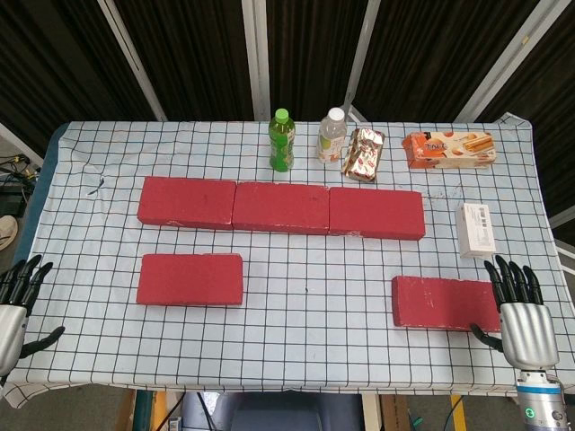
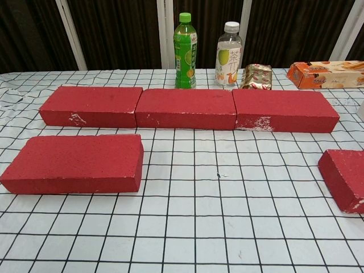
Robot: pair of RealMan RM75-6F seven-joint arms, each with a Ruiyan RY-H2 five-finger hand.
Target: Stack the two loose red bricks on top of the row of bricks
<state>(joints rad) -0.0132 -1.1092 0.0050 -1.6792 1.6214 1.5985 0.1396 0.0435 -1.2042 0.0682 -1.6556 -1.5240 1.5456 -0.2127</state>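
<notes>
A: What is on the table?

B: A white cloth with a black grid (image 1: pixel 305 323) covers it. Three red bricks lie end to end, touching, as a row of bricks (image 1: pixel 280 207) across the middle. Nothing lies on top of the row.

A: And the two loose bricks?

B: Both lie flat on the cloth, nearer the robot than the row. The left loose brick (image 1: pixel 190 279) sits below the row's left end. The right loose brick (image 1: pixel 446 303) sits near the right edge, below and beyond the row's right end.

A: Where are the hands?

B: The left hand (image 1: pixel 16 301) is at the table's near left corner, fingers spread, holding nothing, well apart from the left brick. The right hand (image 1: pixel 519 310) is near the right brick's right end, fingers apart and empty; whether it touches the brick I cannot tell.

A: Anything else?

B: Behind the row stand a green bottle (image 1: pixel 282 141) and a clear bottle (image 1: pixel 331 136), then a foil packet (image 1: pixel 365 153) and an orange box (image 1: pixel 448 148). A white box (image 1: pixel 476 229) lies at the right.
</notes>
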